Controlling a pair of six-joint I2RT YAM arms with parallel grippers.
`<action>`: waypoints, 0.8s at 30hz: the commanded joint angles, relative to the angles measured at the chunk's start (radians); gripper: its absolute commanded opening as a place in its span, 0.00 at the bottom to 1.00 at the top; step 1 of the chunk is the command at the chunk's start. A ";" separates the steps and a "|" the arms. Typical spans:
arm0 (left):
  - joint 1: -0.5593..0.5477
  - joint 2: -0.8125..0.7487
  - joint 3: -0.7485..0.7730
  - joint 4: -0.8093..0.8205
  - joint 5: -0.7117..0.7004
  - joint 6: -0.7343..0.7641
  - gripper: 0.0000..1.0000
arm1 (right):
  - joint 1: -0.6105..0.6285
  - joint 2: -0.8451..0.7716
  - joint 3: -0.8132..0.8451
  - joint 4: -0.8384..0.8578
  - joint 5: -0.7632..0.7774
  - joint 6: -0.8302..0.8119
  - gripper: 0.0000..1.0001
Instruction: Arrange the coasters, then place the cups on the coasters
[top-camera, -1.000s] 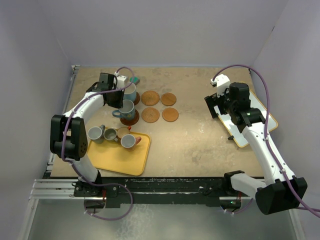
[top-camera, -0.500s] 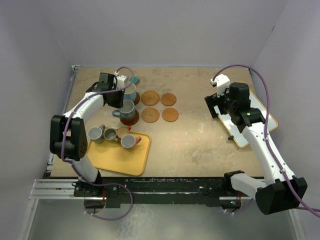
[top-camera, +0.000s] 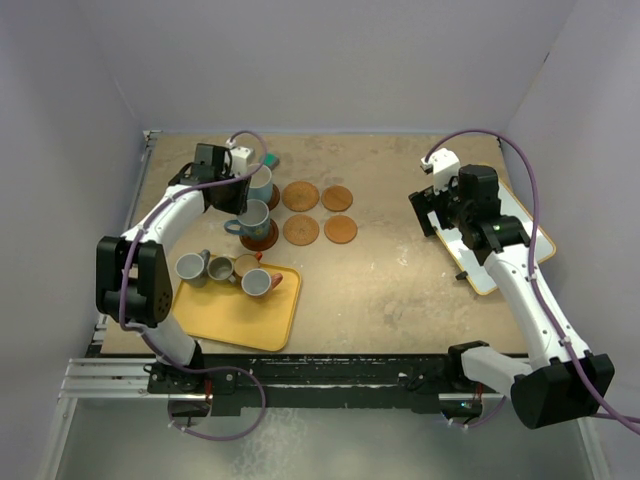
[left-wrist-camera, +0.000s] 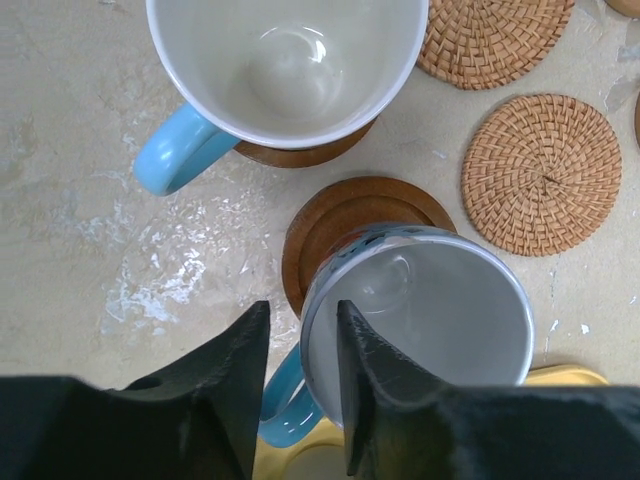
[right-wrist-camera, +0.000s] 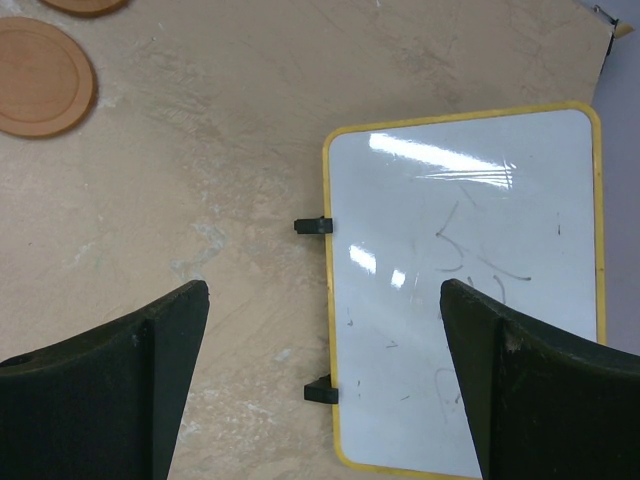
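Note:
Two light blue cups stand on dark coasters at the table's far left: the far cup (top-camera: 260, 183) (left-wrist-camera: 285, 70) and the near cup (top-camera: 254, 216) (left-wrist-camera: 430, 310) on its coaster (left-wrist-camera: 340, 215). My left gripper (top-camera: 238, 196) (left-wrist-camera: 300, 310) straddles the near cup's rim beside the handle, open, with a gap between the outer finger (left-wrist-camera: 235, 370) and the wall. Several bare coasters (top-camera: 300, 195) (top-camera: 341, 230) (left-wrist-camera: 540, 170) lie to the right of the cups. Smaller cups (top-camera: 191, 267) (top-camera: 257, 283) sit on the yellow tray (top-camera: 240, 315). My right gripper (top-camera: 432, 210) (right-wrist-camera: 322, 300) hangs open and empty.
A yellow-rimmed whiteboard (top-camera: 520, 235) (right-wrist-camera: 470, 280) lies at the right edge, under my right gripper. A small teal block (top-camera: 269, 159) sits behind the far cup. Two coasters show at the top left of the right wrist view.
My left jaws have parted from the near blue cup's wall, and the cup stays on its coaster. The right arm has not moved.

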 joint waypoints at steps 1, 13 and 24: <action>0.012 -0.082 -0.002 0.030 -0.027 0.013 0.34 | 0.000 0.005 0.015 0.020 -0.009 0.001 1.00; 0.022 -0.234 -0.083 0.082 -0.063 0.055 0.66 | -0.002 0.005 0.016 0.020 -0.008 0.000 1.00; 0.024 -0.442 -0.203 0.101 0.222 0.229 0.73 | -0.001 0.005 0.016 0.020 -0.004 -0.001 1.00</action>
